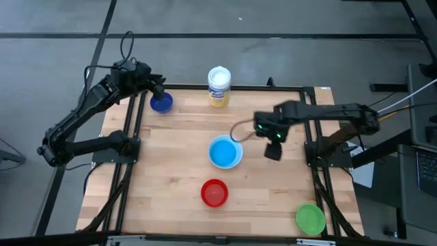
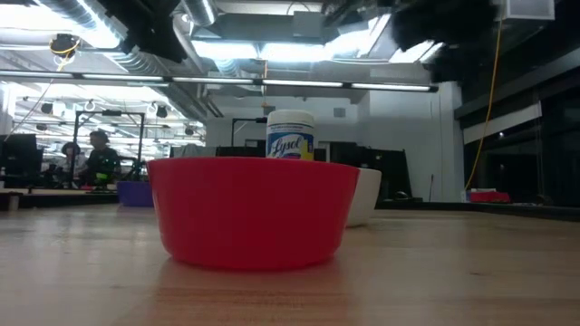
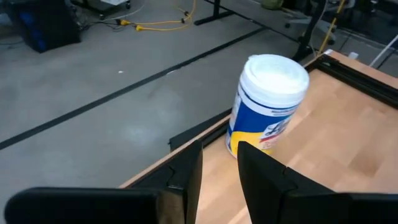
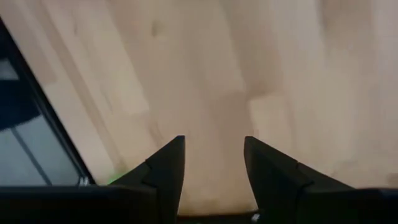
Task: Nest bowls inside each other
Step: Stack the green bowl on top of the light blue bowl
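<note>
A teal-blue bowl [image 1: 224, 152] sits nested in the white bowl [image 1: 236, 158] at the table's middle. The red bowl [image 1: 214, 193] [image 2: 252, 213] stands nearer the front, and the green bowl [image 1: 311, 218] at the near right corner. The dark blue bowl [image 1: 161, 103] [image 2: 134, 193] rests on the far left corner. My left gripper [image 1: 159, 89] [image 3: 221, 168] hovers open just beside and above it, with nothing between its fingers. My right gripper [image 1: 273, 152] [image 4: 214, 165] stands open over bare wood, right of the teal-blue bowl, pointing down.
A white-lidded, yellow-labelled canister [image 1: 218, 86] [image 3: 267, 102] stands upright at the far edge, ahead of my left gripper. The table's dark frame rail [image 4: 37, 124] runs close beside my right gripper. Bare wood lies between the red and green bowls.
</note>
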`<state>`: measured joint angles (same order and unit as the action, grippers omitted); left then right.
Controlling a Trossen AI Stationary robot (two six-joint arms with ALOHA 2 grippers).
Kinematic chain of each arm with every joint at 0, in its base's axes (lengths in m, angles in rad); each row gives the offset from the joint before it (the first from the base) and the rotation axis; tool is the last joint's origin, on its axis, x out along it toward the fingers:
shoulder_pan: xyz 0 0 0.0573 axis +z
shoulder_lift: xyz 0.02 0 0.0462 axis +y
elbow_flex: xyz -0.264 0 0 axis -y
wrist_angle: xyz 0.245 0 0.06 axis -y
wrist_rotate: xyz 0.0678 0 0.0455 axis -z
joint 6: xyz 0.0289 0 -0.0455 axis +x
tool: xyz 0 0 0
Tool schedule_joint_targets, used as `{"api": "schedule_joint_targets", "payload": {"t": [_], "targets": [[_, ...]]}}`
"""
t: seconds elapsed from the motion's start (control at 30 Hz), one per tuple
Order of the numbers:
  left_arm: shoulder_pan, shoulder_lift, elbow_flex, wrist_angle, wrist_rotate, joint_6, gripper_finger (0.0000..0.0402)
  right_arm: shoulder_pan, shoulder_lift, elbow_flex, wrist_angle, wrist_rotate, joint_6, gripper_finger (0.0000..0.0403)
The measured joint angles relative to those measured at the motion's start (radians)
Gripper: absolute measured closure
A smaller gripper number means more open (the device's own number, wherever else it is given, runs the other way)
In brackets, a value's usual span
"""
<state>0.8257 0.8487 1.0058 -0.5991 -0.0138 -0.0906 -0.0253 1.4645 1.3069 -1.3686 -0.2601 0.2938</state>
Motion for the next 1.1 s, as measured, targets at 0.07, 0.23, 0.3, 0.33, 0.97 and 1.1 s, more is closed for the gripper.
{"api": "schedule_joint_targets", "payload": {"t": [0.07,0.23,0.3,0.33,0.97,1.1], "targets": [[0.000,0.004,0.000,0.004,0.011,0.000,0.0304,0.048,-0.057,-0.077,0.016,-0.016,0.042,0.0239],[0.000,0.012,0.000,0.015,0.015,0.000,0.0304,0.185,-0.170,-0.245,0.074,-0.093,0.147,0.0237],[0.000,0.016,0.000,0.020,0.016,0.000,0.0304,0.240,-0.193,-0.291,0.082,-0.143,0.176,0.0234],[0.000,0.016,0.000,0.021,0.017,0.000,0.0304,0.267,-0.201,-0.310,0.088,-0.168,0.187,0.0233],[0.000,0.059,0.000,0.025,0.017,0.008,0.0304,0.688,-0.209,-0.362,0.368,-0.294,0.490,0.0243],[0.000,0.071,0.000,0.027,0.017,0.008,0.0304,0.747,-0.209,-0.388,0.439,-0.276,0.560,0.0237]]}}
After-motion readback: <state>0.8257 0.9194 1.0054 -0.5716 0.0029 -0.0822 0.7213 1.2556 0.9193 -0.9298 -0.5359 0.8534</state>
